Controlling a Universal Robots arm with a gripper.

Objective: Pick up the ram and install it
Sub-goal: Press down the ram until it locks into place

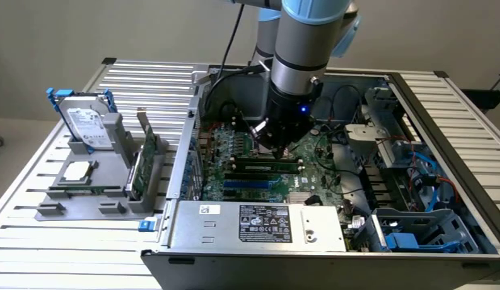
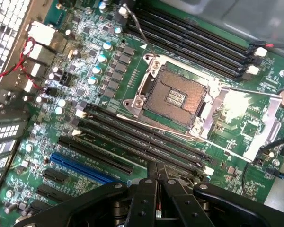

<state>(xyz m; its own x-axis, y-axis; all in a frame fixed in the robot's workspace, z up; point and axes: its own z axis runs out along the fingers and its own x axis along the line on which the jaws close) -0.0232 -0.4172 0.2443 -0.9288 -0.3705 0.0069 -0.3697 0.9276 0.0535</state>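
Note:
My gripper (image 1: 274,142) reaches down inside the open computer case, its tips just over the motherboard (image 1: 318,175). A long narrow dark-and-green stick that looks like the ram (image 1: 266,162) lies along the memory slots directly beneath the tips, apparently in a slot. In the wrist view the gripper (image 2: 157,172) is shut, both fingers (image 2: 144,189) pressed together with nothing visible between them. They hang above the black memory slots (image 2: 132,137) beside the empty CPU socket (image 2: 173,97). The fingers hide the spot right under them.
A grey fixture (image 1: 80,199) at the exterior view's left holds a silver hard drive with blue rails (image 1: 84,124) and an upright green expansion card (image 1: 145,160). The power supply (image 1: 258,223) fills the case front. Cables and drive bays (image 1: 427,175) crowd the right side.

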